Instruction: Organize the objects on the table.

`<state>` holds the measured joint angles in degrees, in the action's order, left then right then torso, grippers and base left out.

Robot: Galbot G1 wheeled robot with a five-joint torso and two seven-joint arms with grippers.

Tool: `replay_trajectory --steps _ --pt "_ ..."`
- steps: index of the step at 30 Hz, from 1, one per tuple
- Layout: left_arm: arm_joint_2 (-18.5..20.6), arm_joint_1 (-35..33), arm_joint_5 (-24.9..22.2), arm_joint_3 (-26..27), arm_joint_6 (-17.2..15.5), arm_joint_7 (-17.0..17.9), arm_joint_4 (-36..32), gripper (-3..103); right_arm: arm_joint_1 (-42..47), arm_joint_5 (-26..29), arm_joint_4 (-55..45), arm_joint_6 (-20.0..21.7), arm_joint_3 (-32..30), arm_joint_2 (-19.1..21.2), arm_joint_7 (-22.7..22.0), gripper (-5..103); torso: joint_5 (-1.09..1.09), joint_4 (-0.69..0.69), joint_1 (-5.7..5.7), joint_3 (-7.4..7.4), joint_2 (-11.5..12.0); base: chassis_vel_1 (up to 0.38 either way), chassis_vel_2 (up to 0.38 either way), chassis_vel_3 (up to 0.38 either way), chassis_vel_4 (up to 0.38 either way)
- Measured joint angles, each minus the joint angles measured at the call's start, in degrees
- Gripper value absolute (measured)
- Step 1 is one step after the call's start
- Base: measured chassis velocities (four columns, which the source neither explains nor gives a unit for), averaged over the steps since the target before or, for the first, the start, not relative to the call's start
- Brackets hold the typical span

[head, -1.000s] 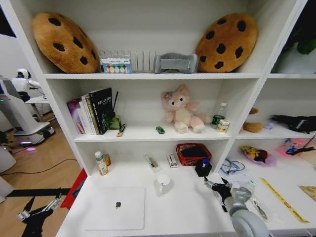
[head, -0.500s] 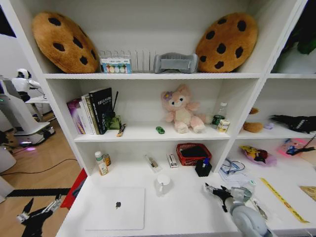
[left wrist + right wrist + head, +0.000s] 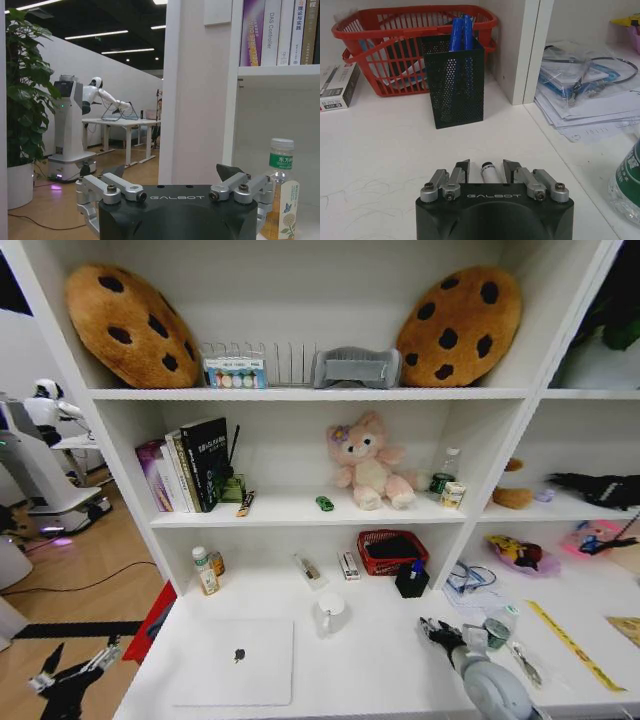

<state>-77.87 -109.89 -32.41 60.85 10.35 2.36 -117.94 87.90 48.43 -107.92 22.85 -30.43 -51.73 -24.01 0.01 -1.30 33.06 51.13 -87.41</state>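
Note:
The silver laptop lies shut at the front left of the white table. A green toy car sits on the shelf beside the pink plush. My right gripper hovers low over the table, short of the black mesh pen holder, which holds blue pens. Its fingers are drawn in on a white, black-capped marker pointing toward the holder. My left gripper hangs open beside the table's left end, over the floor.
A white mug stands mid-table. A red basket is behind the holder. Bagged papers and glasses lie past the shelf upright. A green bottle stands close to the right gripper. A drink bottle is near the left gripper.
My right gripper has come down to just over the table top. The left arm has shifted only slightly beside the table.

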Motion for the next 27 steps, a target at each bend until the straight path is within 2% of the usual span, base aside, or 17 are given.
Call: replay_trajectory --steps 1,2,5,6,9,16,17,18,20,22,23,24,26,27 --pt "0.2 0.1 0.0 0.0 0.0 0.0 0.1 100 -0.2 0.0 -0.2 0.1 0.1 0.0 -0.4 35 -0.01 0.0 0.0 0.0 0.0 0.0 0.0 0.0 0.0" --pt "0.2 0.1 0.0 0.0 0.0 0.0 0.1 100 -0.2 0.0 -0.2 0.1 0.1 0.0 -0.4 35 -0.01 0.0 0.0 0.0 0.0 0.0 0.0 0.0 0.0" --pt "0.9 0.3 -0.2 0.1 0.0 0.1 0.5 100 -0.6 0.0 -0.5 0.3 0.3 0.0 -0.9 19 -0.01 0.0 0.0 0.0 0.0 0.0 0.0 0.0 0.0" --pt "0.9 0.3 -0.2 0.1 0.0 0.1 0.5 100 -0.6 0.0 -0.5 0.3 0.3 0.0 -0.9 19 -0.01 0.0 0.0 0.0 0.0 0.0 0.0 0.0 0.0" --pt "1.1 0.3 -0.5 0.2 -0.1 0.2 0.6 100 -0.9 0.4 -0.9 0.8 0.6 -0.1 -1.8 4 -0.01 0.0 0.0 0.0 0.0 0.0 0.0 0.0 0.0" --pt "1.1 0.2 -0.5 0.2 -0.1 0.2 0.8 100 -0.8 -0.8 -1.8 0.4 0.4 -0.7 -1.9 -2 -0.01 0.0 0.0 0.0 0.0 0.0 0.0 0.0 0.0" --pt "1.2 0.2 -0.5 0.2 -0.1 0.2 0.9 100 -0.8 -0.8 -2.0 0.3 0.1 -0.7 -1.8 4 -0.01 0.0 0.0 0.0 0.0 0.0 0.0 0.0 0.0" --pt "1.2 0.2 -0.5 0.2 -0.1 0.2 0.9 100 -0.8 -0.8 -2.0 0.3 0.1 -0.7 -1.8 4 -0.01 0.0 0.0 0.0 0.0 0.0 0.0 0.0 0.0" --pt "1.3 0.3 -0.5 0.2 -0.1 0.2 0.8 100 -0.7 -0.7 -2.3 0.5 -0.3 -0.6 -2.2 14 -0.01 0.0 0.0 0.0 0.0 0.0 0.0 0.0 0.0" --pt "1.4 0.3 -0.5 0.2 -0.1 0.2 0.8 100 -0.7 -0.5 -2.3 0.6 -0.4 -0.6 -2.4 14 -0.01 0.0 0.0 0.0 0.0 0.0 0.0 0.0 0.0" --pt "1.5 0.4 -0.6 0.2 -0.1 0.3 0.8 100 -0.5 -0.2 -2.3 0.9 -0.5 -0.6 -2.6 25 -0.01 0.0 0.0 0.0 0.0 0.0 0.0 0.0 0.0" --pt "1.6 0.4 -0.6 0.2 -0.2 0.4 0.8 100 -0.3 -0.1 -2.3 1.1 -0.6 -0.6 -2.7 25 -0.01 0.0 0.0 0.0 0.0 0.0 0.0 0.0 0.0" --pt "1.7 0.5 -0.6 0.2 -0.2 0.4 0.8 100 0.1 -0.1 -2.3 1.3 -0.7 -0.7 -2.7 35 -0.02 0.0 0.0 0.0 0.0 0.0 0.0 0.0 0.0" --pt "1.7 0.5 -0.6 0.2 -0.2 0.4 0.8 100 0.1 -0.1 -2.3 1.3 -0.7 -0.7 -2.7 35 -0.02 0.0 0.0 0.0 0.0 0.0 0.0 0.0 0.0"
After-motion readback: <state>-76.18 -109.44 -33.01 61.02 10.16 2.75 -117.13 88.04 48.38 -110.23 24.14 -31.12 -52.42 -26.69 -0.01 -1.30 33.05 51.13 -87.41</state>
